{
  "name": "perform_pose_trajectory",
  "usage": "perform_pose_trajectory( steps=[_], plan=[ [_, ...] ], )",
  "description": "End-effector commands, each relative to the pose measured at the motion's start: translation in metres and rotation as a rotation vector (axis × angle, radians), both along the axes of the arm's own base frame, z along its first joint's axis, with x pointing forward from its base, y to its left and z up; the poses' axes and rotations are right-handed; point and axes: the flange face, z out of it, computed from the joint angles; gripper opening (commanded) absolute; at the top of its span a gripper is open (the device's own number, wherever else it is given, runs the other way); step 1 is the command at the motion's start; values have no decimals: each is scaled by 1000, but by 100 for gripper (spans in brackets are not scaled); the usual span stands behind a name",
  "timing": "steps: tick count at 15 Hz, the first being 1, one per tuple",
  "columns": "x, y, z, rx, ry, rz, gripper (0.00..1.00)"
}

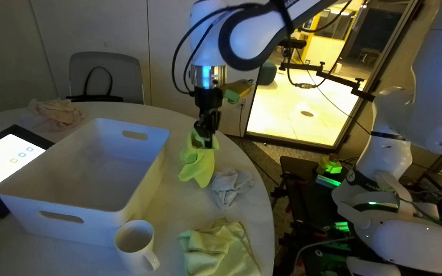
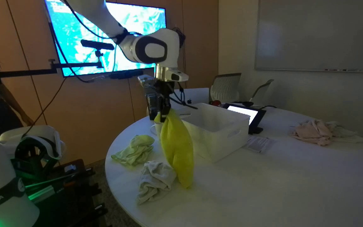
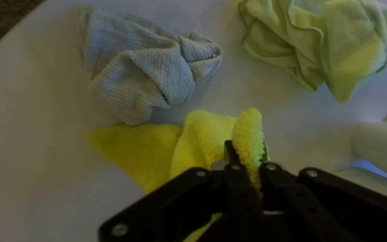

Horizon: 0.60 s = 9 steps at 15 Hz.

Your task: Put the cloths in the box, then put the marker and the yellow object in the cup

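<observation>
- Round and white, the table [image 2: 263,192] has a grey chair [image 1: 125,78] behind it and a soft pink heap [image 1: 58,113] on it, well apart from the cloths.
- It looks like the first part of the job is going on: putting the cloths in the box [image 1: 98,228].
- The gripper [image 3: 246,158] has its fingers pinched tight on the top of the bright yellow cloth [image 2: 178,151]. The rest hangs down outside the box, its low end near the grey cloth [image 1: 230,186]; it is hard to tell if it touches the table.
- Next, the gripper probably needs to go up — the hanging end must get over the box wall — then across the middle and let go.
- The grey cloth and the pale green cloth [image 1: 217,247] lie on the table, so they likely get their turn later.
- No cloth shows in the part of the box that can be seen.
- Just beside the box, the cup [image 1: 132,258] stands upright. Nothing pokes out — its bottom is too dim to be sure.
- The marker and the yellow object cannot be picked out.
</observation>
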Motion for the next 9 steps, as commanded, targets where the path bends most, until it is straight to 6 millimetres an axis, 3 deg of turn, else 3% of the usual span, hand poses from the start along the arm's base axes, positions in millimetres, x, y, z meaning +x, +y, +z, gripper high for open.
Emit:
perform_pose_trajectory(
  steps=[1,6,9],
  plan=[
    [-33,1,85,-46,-23,9,2],
    [-67,9,185,-64,-50,91,2],
    [-76,14,222,-69,-57,79,2]
  ],
)
